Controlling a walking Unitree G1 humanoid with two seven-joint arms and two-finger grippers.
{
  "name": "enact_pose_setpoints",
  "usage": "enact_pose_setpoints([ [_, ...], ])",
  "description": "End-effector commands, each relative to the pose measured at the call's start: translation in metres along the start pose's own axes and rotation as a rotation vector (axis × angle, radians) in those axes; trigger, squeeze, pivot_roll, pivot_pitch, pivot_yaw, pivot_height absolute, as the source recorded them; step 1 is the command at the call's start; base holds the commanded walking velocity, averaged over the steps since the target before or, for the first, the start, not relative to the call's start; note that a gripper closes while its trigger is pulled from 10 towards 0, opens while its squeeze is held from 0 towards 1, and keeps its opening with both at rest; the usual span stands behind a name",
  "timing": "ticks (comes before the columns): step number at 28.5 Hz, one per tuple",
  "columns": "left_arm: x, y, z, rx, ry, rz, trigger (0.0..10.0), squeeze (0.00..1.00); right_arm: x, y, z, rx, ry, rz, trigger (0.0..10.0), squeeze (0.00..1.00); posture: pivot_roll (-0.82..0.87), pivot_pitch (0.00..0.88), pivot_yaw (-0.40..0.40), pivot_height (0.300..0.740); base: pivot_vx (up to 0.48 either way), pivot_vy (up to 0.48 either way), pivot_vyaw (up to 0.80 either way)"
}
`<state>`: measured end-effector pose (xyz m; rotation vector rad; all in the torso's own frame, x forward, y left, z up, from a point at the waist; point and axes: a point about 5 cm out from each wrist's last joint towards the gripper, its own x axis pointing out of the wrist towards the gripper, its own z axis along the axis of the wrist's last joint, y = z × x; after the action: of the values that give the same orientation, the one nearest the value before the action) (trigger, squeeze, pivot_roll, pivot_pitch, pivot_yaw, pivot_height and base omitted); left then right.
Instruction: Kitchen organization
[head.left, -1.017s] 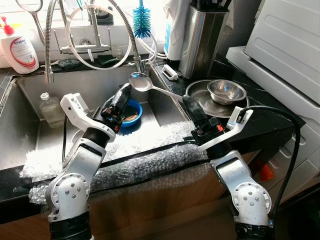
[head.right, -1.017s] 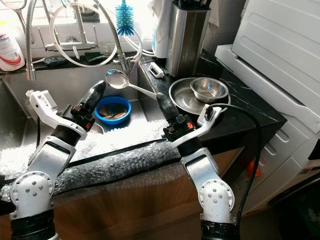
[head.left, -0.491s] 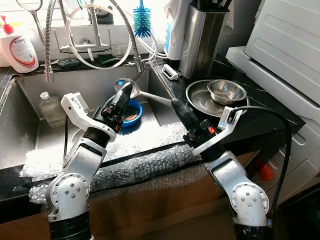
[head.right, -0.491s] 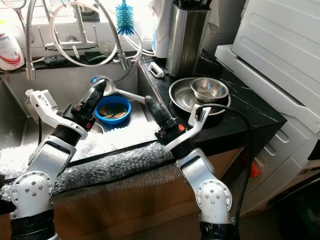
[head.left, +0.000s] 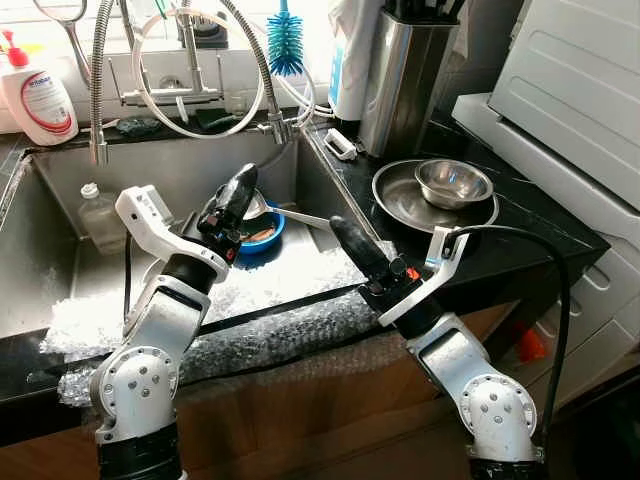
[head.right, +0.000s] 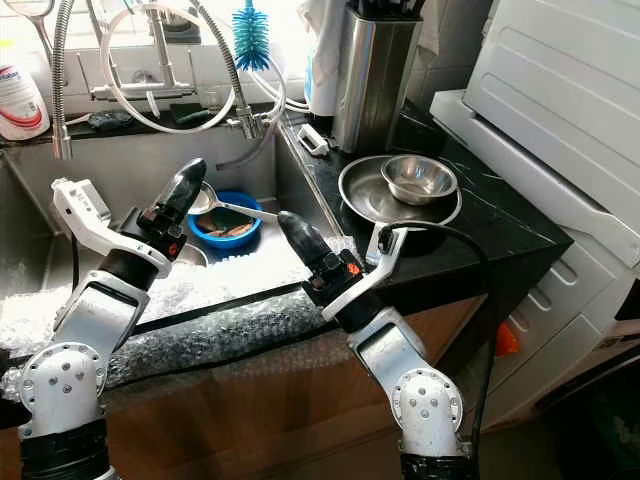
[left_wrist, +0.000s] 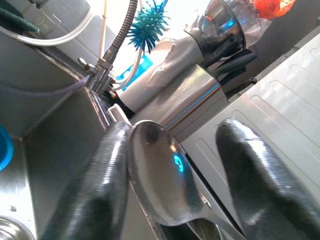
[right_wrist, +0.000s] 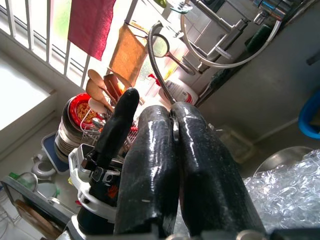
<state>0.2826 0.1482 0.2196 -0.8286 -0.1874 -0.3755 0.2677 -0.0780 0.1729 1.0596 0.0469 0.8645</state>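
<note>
Right gripper (head.left: 343, 232) fingers clamped on handle of long steel ladle (head.left: 290, 213); ladle bowl lies between spread left gripper (head.left: 240, 187) fingers, over blue plastic bowl (head.left: 268, 232) in steel sink (head.left: 60, 190).

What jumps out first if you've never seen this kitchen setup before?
A long metal ladle stretches across the sink: the right pincer grips its handle, and its bowl sits between the open fingers of the left pincer, above a blue bowl. Bubble wrap drapes the sink's front edge, and a steel bowl sits in a pan on the black counter.
</note>
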Motion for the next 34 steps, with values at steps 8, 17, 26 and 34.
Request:
enact_pose_setpoints([
  [8,0.001,-0.0046,-0.001,0.001,0.002,-0.019,0.0,0.0,0.0014,0.0059,-0.0035,0.015,-0.003,0.031,10.0,0.0,-0.03,0.011,-0.081,0.727,0.0,0.0,0.0],
  [17,0.0013,-0.0065,-0.0026,0.008,0.012,-0.029,0.0,0.0,0.0014,0.0061,-0.001,0.022,-0.016,0.034,10.0,0.0,-0.03,0.009,-0.081,0.727,0.0,0.0,0.0],
  [26,0.002,-0.009,-0.0037,0.023,0.022,-0.043,0.0,0.0,0.0013,0.0053,0.0015,0.004,-0.022,0.026,10.0,0.0,-0.03,0.007,-0.081,0.727,0.0,0.0,0.0],
  [34,0.0023,-0.0089,-0.0026,0.026,0.019,-0.043,0.0,0.0,0.0022,0.0067,-0.0009,-0.05,0.013,0.028,10.0,0.0,-0.03,0.011,-0.08,0.727,0.0,0.0,0.0],
])
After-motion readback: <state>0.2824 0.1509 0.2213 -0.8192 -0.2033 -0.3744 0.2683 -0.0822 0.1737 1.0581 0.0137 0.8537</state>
